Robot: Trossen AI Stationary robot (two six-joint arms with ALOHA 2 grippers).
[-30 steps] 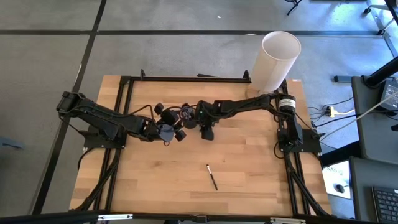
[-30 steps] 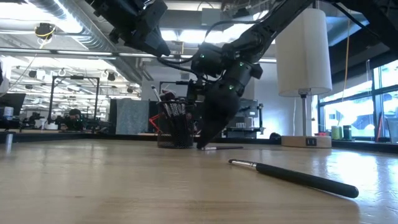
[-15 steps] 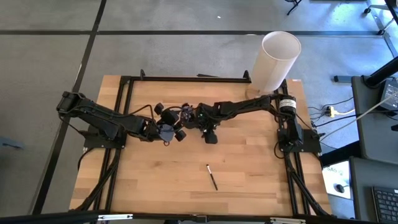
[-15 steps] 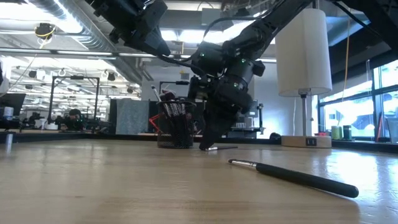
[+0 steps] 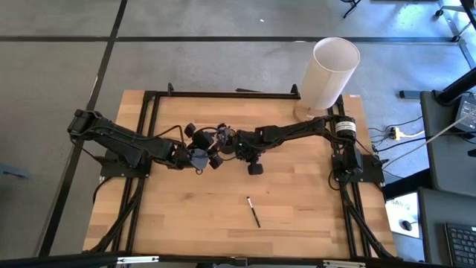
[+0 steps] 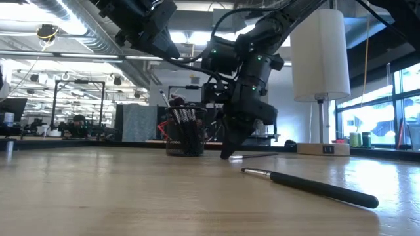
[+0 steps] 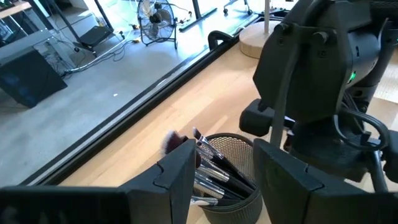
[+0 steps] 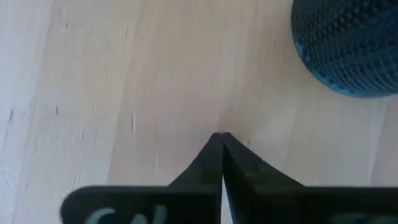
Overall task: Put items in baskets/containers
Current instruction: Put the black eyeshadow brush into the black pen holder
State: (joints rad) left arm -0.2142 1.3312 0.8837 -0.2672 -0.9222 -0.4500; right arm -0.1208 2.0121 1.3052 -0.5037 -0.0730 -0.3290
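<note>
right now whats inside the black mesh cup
Several makeup brushes stand bunched inside the mesh cup, pale tips up and leaning over the rim. Their handles and the cup's bottom are hidden by the wall and the left claw.

2 brushes lie on table (image 5: 297, 216).

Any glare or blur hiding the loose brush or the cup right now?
Low view: the lit room backlights the mesh cup, leaving it a dark silhouette; loose brush is clear. High view: even light, brush plain. Right wrist view: cup blurred at the frame edge.
</note>
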